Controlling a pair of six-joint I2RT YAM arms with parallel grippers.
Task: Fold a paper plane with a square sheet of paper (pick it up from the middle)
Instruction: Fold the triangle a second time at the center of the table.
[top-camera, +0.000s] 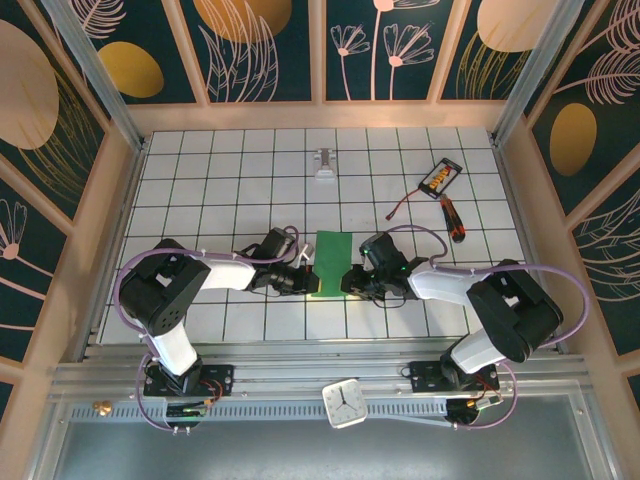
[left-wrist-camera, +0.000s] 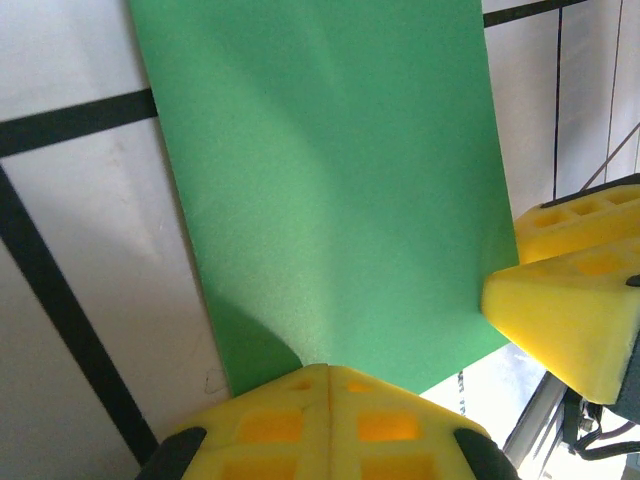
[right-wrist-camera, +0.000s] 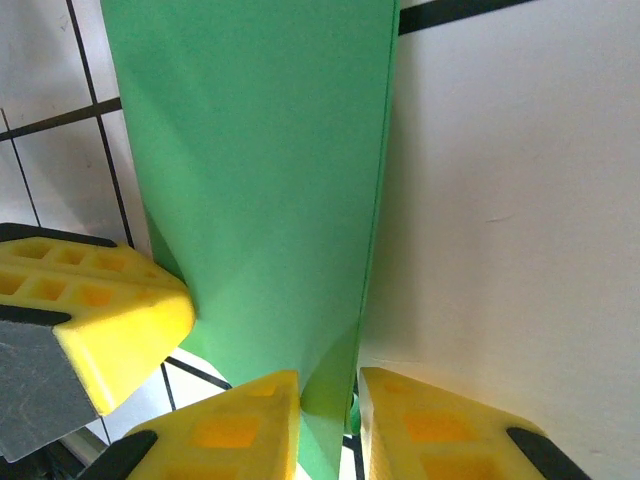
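Overhead plus 2 wrist close-ups

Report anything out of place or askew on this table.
The green sheet of paper lies roughly square to the grid of the table; no tear shows. A red-handled screwdriver and a small wired device lie loose at the far right, and a clock sits on the near rail.

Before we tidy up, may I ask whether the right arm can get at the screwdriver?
Probably yes: the screwdriver lies unobstructed beyond the right gripper, though its jaws stand around the edge of the green paper.
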